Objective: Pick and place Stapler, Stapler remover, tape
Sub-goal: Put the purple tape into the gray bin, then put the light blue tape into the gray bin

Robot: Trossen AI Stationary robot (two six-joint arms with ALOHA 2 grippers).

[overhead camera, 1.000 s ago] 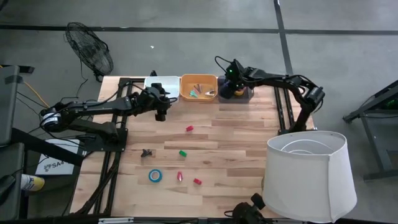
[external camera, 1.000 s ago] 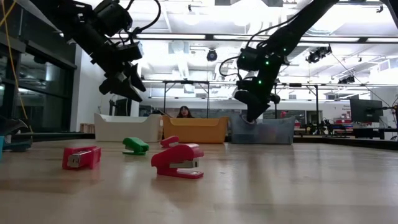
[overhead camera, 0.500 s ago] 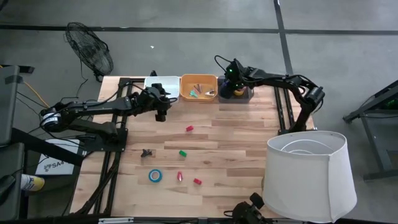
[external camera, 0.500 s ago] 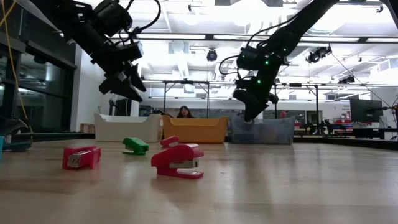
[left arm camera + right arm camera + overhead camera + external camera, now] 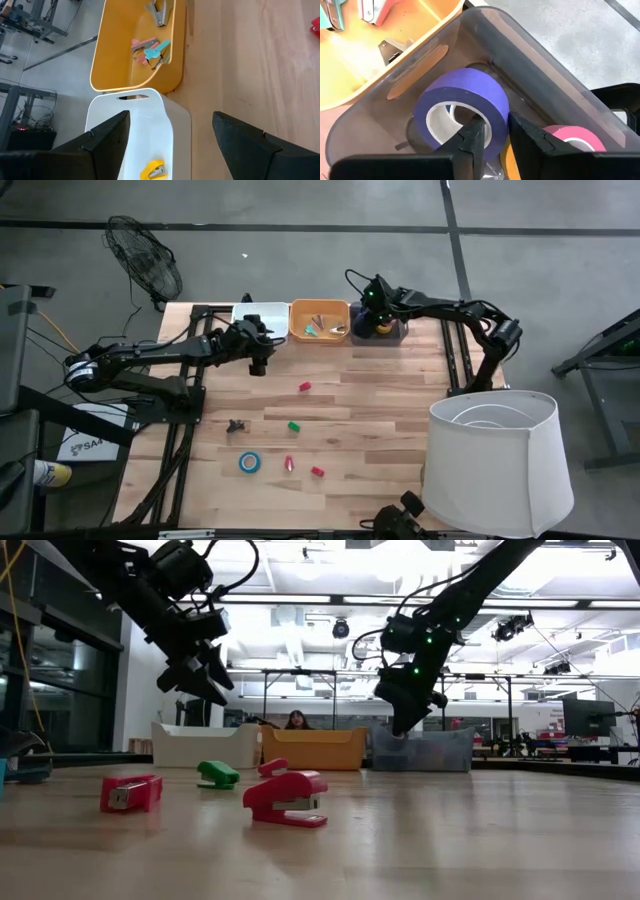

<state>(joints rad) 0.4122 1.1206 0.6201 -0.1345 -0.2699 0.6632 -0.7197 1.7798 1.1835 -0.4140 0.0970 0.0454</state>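
My right gripper [image 5: 497,131] hangs over the grey bin [image 5: 530,55] at the table's far edge, its fingers a little apart. A purple tape roll [image 5: 465,102] lies tilted in that bin beside a pink roll [image 5: 575,136]. My left gripper [image 5: 170,125] hovers open and empty over the white bin [image 5: 150,125], which holds a yellow stapler [image 5: 152,171]. The orange bin [image 5: 120,50] holds staple removers. On the table lie a blue tape roll [image 5: 249,463], a black staple remover [image 5: 236,425], a green stapler [image 5: 294,425] and red staplers [image 5: 305,387] [image 5: 317,472]. My right gripper comes from above, slanting down, with one finger [image 5: 472,135] in the purple roll's hole and the other [image 5: 527,135] outside it. The roll's wall [image 5: 496,120] stands between them. I cannot tell whether the fingers touch it. The roll lies in the bin.
The three bins stand in a row along the far edge. A large white lampshade [image 5: 495,460] stands at the table's near right corner. A fan [image 5: 145,260] is on the floor beyond the far left corner. A person [image 5: 296,720] shows far behind the bins.
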